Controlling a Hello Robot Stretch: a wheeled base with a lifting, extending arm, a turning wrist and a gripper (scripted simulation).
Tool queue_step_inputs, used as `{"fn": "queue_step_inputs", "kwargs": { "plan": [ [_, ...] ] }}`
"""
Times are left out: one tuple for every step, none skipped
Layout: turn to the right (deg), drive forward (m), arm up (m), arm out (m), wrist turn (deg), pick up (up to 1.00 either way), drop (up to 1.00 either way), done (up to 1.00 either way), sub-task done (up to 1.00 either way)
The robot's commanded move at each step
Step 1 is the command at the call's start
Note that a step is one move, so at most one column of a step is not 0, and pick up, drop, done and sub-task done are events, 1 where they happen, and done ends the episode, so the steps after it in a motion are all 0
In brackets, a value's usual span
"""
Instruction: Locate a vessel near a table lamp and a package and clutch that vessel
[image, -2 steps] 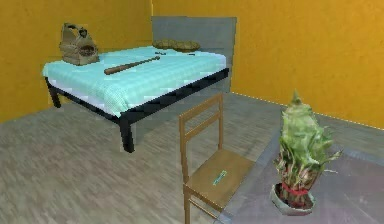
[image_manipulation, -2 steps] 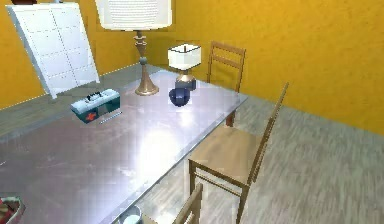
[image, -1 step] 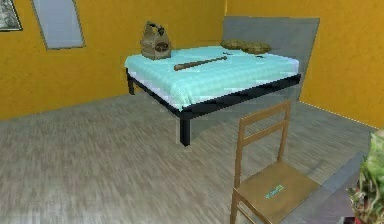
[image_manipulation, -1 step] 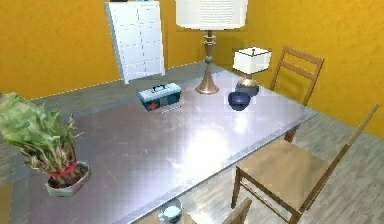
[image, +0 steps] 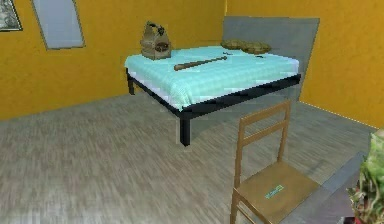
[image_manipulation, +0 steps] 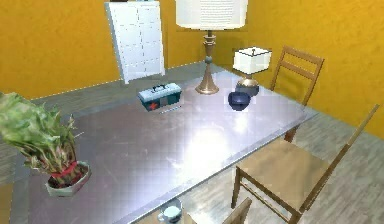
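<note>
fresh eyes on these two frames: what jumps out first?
In the arm side view, the tall table lamp with its white shade dominates the grey table's far edge, with a dark bowl and a teal box near its base. In the forward view, the bed with a pale turquoise cover stands against orange walls, a brown bag on it.

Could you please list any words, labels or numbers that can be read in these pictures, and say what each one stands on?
No text can be read.
Teal box on the grey table: pale marks on its front, too small to read.
Small teal item on the wooden chair seat: too blurred to tell any print.
</note>
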Motion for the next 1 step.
{"fn": "queue_step_inputs", "kwargs": {
  "plan": [
    [0.0, 0.0, 0.24, 0.0, 0.0, 0.0, 0.0, 0.0, 0.0]
  ]
}}
